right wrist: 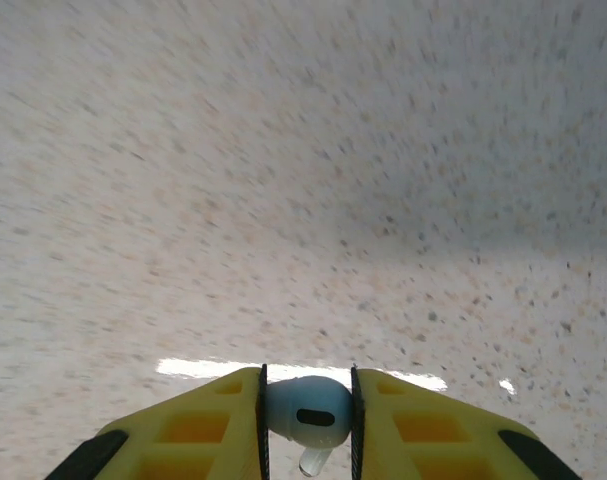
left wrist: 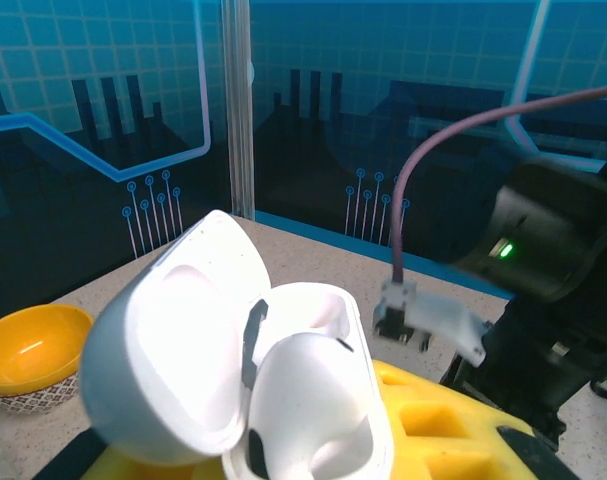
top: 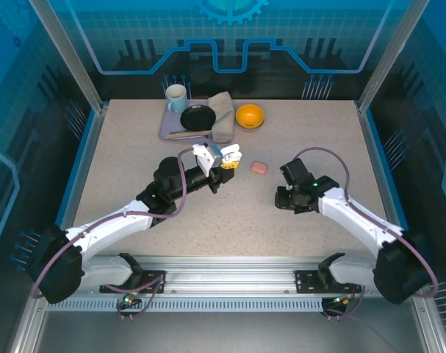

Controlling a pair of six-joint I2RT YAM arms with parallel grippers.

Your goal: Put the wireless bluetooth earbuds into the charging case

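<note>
Seen from above, my right claw [top: 284, 198] points down over the table [top: 208, 220] and hides what it carries. Its wrist camera shows a white earbud [right wrist: 305, 410] pinched between nearly closed yellow fingers [right wrist: 423, 440], the stem cut off at the bottom edge. My left arm reaches forward, its claw [top: 225, 163] raised off the table and clamped around a white charging case [left wrist: 283, 380] with the lid flipped open. The case's base is cut off; one socket looks empty, though I cannot be sure. The earbud is well apart from that case, to its right.
</note>
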